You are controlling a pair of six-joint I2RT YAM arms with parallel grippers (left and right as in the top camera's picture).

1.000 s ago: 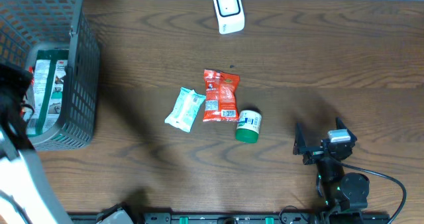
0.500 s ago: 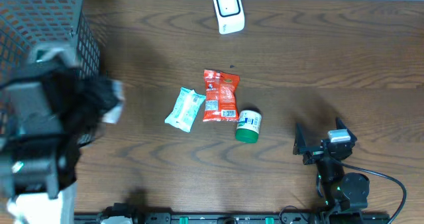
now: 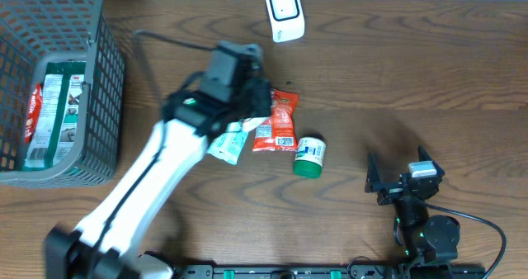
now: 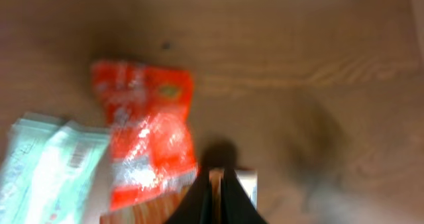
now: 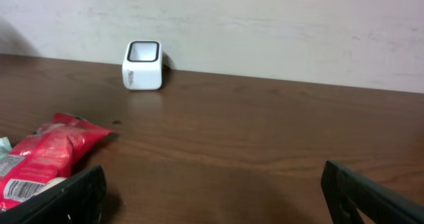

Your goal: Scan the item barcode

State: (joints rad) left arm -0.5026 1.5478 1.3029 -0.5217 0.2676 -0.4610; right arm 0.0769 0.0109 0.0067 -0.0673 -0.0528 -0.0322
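Three items lie mid-table: a red snack packet (image 3: pixel 280 122) (image 4: pixel 146 131) (image 5: pixel 46 151), a mint-green packet (image 3: pixel 229 139) (image 4: pixel 46 164) to its left, and a green can with a white label (image 3: pixel 309 157) (image 4: pixel 246 183) to its right. The white scanner box (image 3: pixel 285 13) (image 5: pixel 142 65) stands at the far edge. My left gripper (image 3: pixel 259 101) (image 4: pixel 216 176) hovers above the red packet's left side, shut on a thin packet. My right gripper (image 3: pixel 404 180) (image 5: pixel 212 194) rests open and empty near the front right.
A grey mesh basket (image 3: pixel 107 81) holding packaged goods (image 3: pixel 58 97) stands at the far left. A wall runs behind the table's far edge. Bare wood lies between the can and my right gripper.
My left arm has swung from over the basket on the left to above the packets in the middle, still shut on a thin packet. The right arm and the items have not moved.
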